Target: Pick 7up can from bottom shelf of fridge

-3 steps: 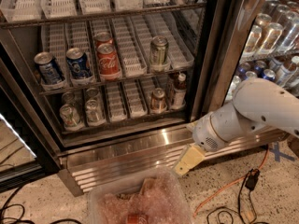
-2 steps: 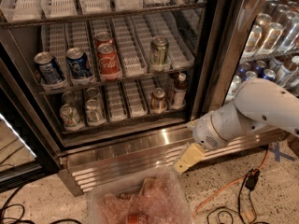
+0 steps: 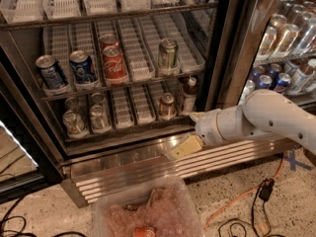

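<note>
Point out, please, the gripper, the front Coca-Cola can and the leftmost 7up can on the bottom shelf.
gripper [image 3: 183,147]: camera view, its pale-yellow tip, before the fridge [image 3: 123,169] base.
front Coca-Cola can [image 3: 114,66]: camera view, red label.
7up can [image 3: 74,124]: camera view, pale side.

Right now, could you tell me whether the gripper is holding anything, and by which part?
Nothing is held. The gripper hangs before the fridge's steel base, apart from the 7up cans on the bottom shelf.
</note>
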You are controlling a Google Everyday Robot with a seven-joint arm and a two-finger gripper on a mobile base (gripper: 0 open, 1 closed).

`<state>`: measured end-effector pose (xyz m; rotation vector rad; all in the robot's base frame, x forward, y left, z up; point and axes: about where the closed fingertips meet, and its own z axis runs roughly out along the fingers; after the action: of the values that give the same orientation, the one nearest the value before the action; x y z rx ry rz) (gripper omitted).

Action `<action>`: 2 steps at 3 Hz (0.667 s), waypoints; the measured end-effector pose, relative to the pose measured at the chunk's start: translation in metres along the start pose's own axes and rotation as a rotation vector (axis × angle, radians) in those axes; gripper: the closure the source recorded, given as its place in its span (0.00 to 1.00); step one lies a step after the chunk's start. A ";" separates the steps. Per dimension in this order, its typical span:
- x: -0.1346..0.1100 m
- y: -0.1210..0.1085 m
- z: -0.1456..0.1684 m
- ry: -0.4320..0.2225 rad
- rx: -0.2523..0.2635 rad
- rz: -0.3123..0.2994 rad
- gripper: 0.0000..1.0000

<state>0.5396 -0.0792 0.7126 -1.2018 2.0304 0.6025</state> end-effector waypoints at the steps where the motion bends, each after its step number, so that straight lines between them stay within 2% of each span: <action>1: -0.026 -0.011 0.030 -0.122 0.034 -0.047 0.00; 2: -0.026 -0.011 0.030 -0.122 0.035 -0.047 0.00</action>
<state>0.5680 -0.0493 0.7128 -1.1604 1.8985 0.6011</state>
